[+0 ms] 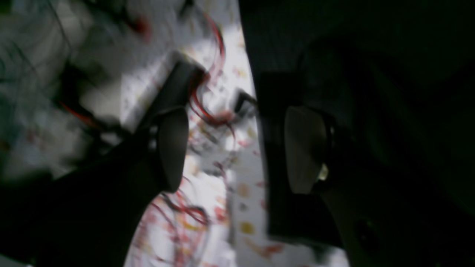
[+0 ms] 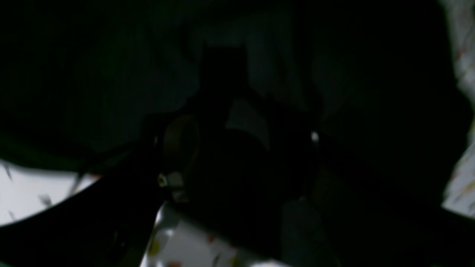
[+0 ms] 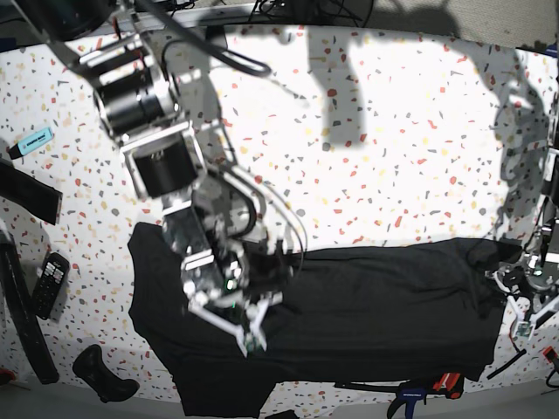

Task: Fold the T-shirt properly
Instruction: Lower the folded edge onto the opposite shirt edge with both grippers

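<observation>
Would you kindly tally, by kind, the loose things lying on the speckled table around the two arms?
T-shirt: 1
Remote control: 1
Light blue marker: 1
Clamp with red grip: 1
Black strips: 2
Other black object: 1
Total: at least 7

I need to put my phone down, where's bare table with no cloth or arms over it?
Free: the speckled table beyond the T-shirt, toward the far edge. Crowded: the near edge, with the shirt, the clamps, the right arm and the remote.
</observation>
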